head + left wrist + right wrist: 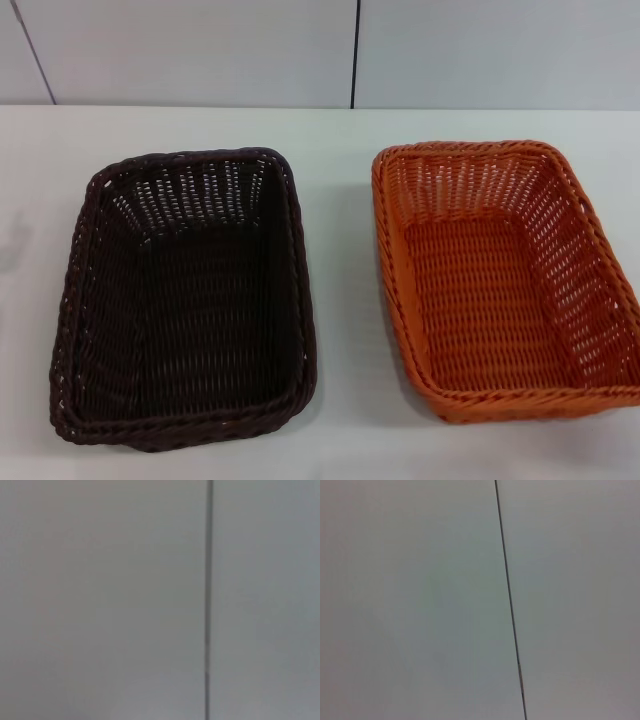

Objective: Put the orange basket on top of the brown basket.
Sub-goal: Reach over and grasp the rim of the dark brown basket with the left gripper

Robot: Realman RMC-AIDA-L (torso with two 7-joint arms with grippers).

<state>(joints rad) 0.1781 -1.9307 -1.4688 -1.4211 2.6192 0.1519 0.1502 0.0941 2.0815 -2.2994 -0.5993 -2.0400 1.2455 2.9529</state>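
The brown basket point(185, 295) sits on the white table point(340, 200) at the left in the head view, upright and empty. The orange basket point(500, 275) sits beside it at the right, upright and empty, with a gap of bare table between them. Its right edge runs out of the head view. Neither gripper shows in any view. Both wrist views show only a pale wall with a dark seam.
A pale panelled wall point(200, 50) with a dark vertical seam point(354, 50) stands behind the table's far edge. The same kind of seam shows in the left wrist view point(207, 600) and the right wrist view point(509, 600).
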